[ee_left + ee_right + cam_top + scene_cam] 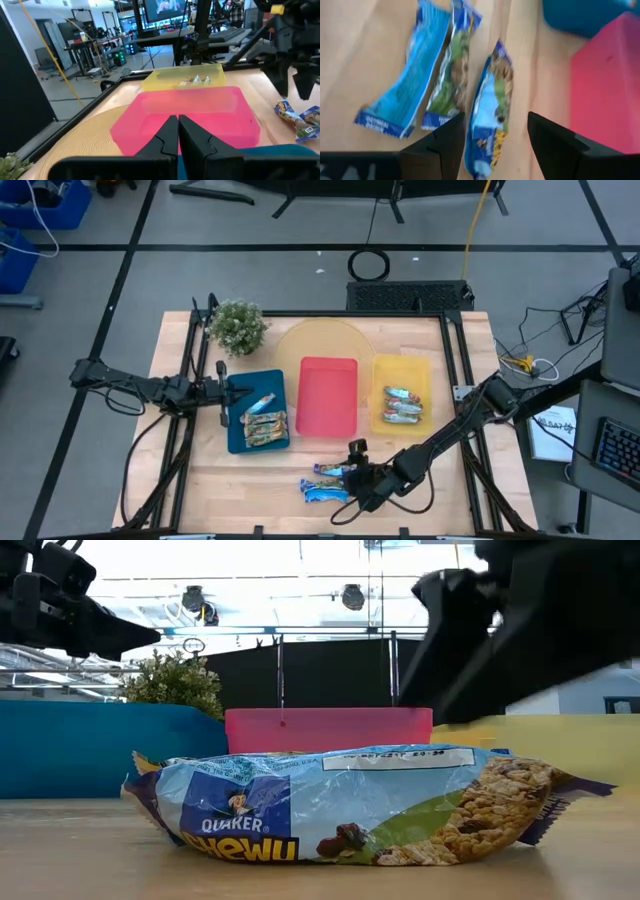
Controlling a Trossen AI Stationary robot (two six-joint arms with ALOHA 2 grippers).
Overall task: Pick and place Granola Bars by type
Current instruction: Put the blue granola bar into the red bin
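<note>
Three bright blue granola bars point(440, 75) lie side by side flat on the wood near the table's near edge point(325, 482). One of them fills the low view point(340, 805). My right gripper point(495, 145) is open and hovers just above them, its fingers standing on either side of the bar nearest the red tray point(492, 105), apart from it. Tan-gold bars point(266, 427) lie in the blue tray point(240, 442), and silvery-teal bars point(401, 408) in the yellow tray point(420, 370). My left gripper point(177, 132) is shut and waits above the blue tray's left edge point(222, 392).
The red tray point(328, 395) sits between the blue and yellow trays, with nothing in it. A small potted plant point(238, 326) stands at the far left. A round wooden board point(320, 340) lies under the trays' far ends. Bare wood extends to the left and right of the blue bars.
</note>
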